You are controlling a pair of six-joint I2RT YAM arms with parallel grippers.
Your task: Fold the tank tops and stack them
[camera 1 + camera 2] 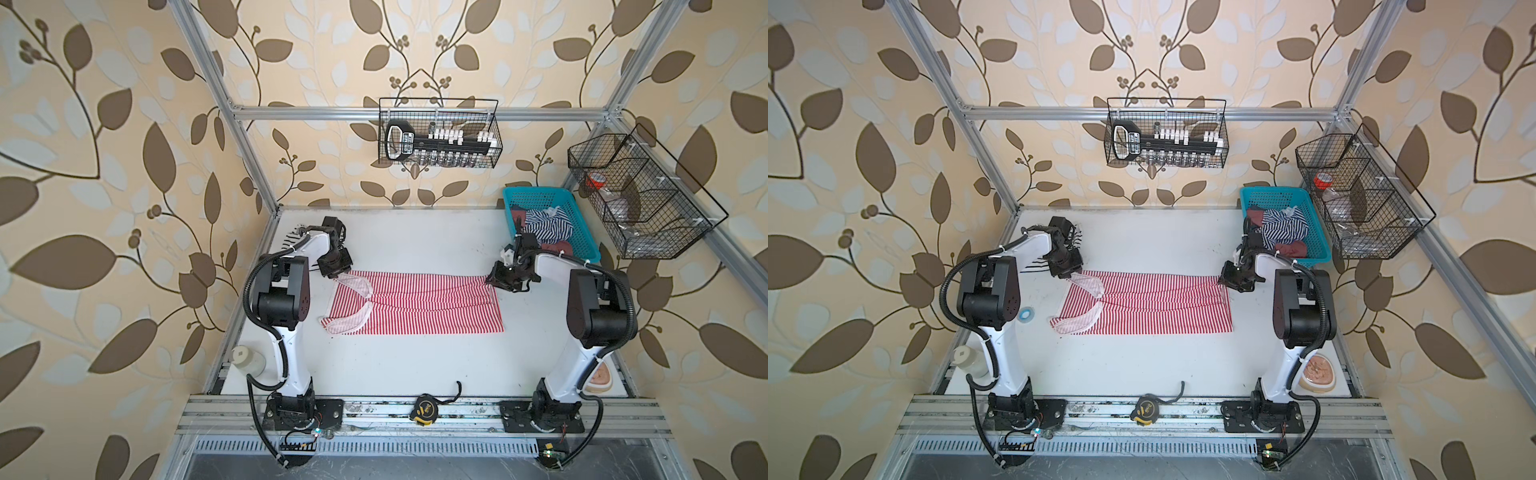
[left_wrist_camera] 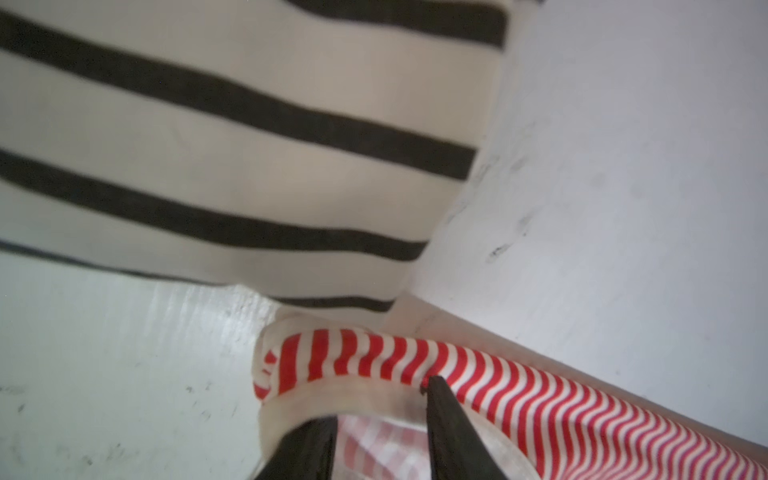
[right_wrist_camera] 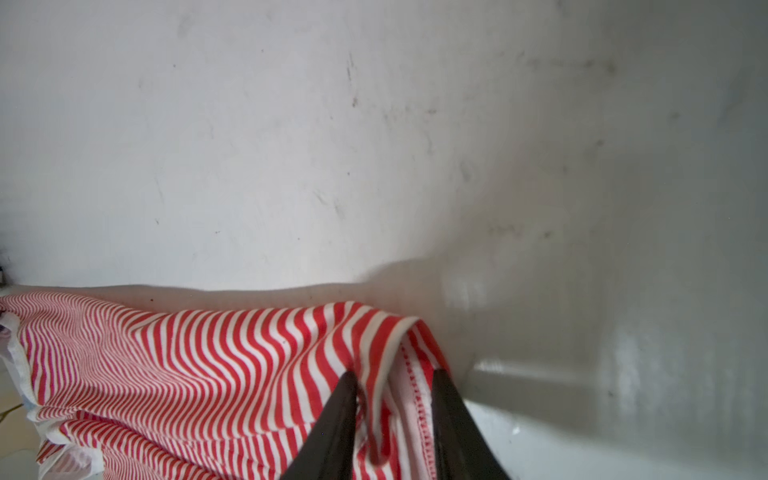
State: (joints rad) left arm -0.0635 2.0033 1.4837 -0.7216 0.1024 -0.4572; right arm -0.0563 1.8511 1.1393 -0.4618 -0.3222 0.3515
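left wrist view: left gripper (image 2: 378,401) jaws stand apart, straddling the white trim at a shoulder strap of the red-and-white tank top (image 2: 519,395). cloth lies loose in the gap, not pinched.

right wrist view: right gripper (image 3: 395,374) jaws also apart, one on each side of a raised fold at the stitched hem corner.

in both top views the red-and-white tank top lies spread lengthwise across the middle of the white table (image 1: 415,365). straps point toward the left arm, hem toward the right arm, with one gripper at each far corner.

black-and-white tank top (image 2: 249,166) lies flat just beyond the strap, at the far left of the table. from above it is mostly hidden by the left arm.

navy-and-white tank top (image 1: 548,230) sits crumpled in the turquoise basket (image 1: 536,192) at the far right corner, behind the right arm.
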